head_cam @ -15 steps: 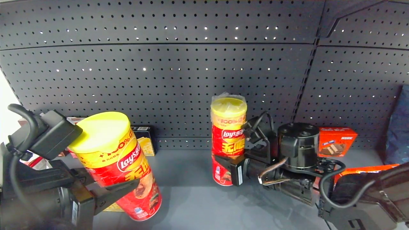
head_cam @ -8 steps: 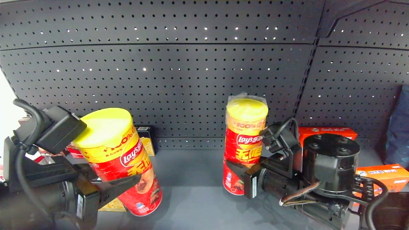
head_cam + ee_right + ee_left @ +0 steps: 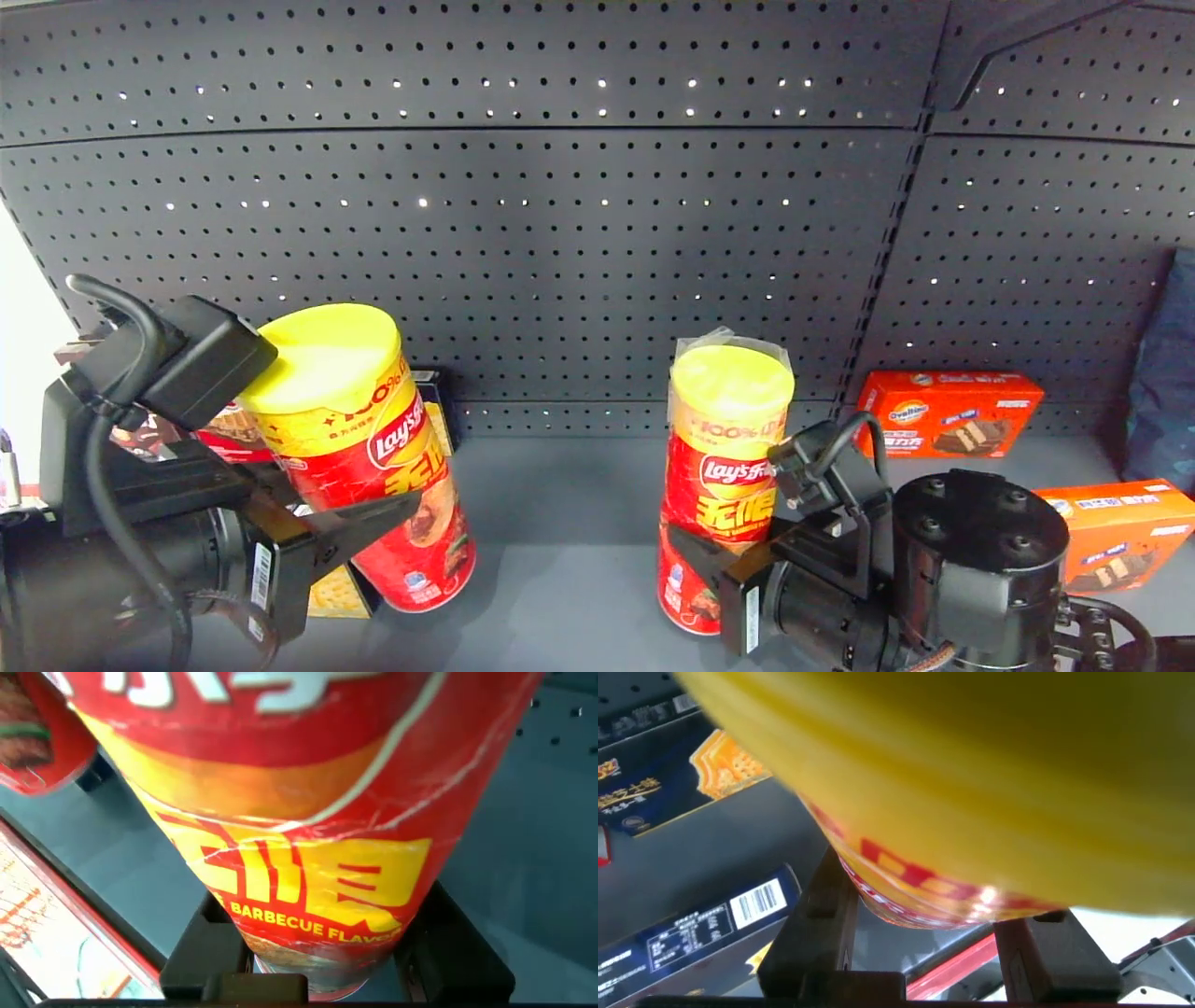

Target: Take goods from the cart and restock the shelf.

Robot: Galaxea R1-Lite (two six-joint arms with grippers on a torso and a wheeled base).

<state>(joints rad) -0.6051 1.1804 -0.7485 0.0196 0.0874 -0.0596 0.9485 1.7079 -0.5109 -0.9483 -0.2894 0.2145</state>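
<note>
Left gripper point(image 3: 383, 509): we see it clamped on the tilted chips can point(image 3: 355, 439), well left of the rear orange box point(image 3: 948, 413).
Right gripper point(image 3: 709, 551): grips the wrapped chips can point(image 3: 724, 448) near that box.

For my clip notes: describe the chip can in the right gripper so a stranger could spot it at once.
On the grey shelf against the black pegboard, look right of centre, just left of the orange boxes. The red, yellow-lidded chip can there sits in the right gripper. Unlike the tilted can at the left, it stands nearly upright with clear film round its lid.
</note>
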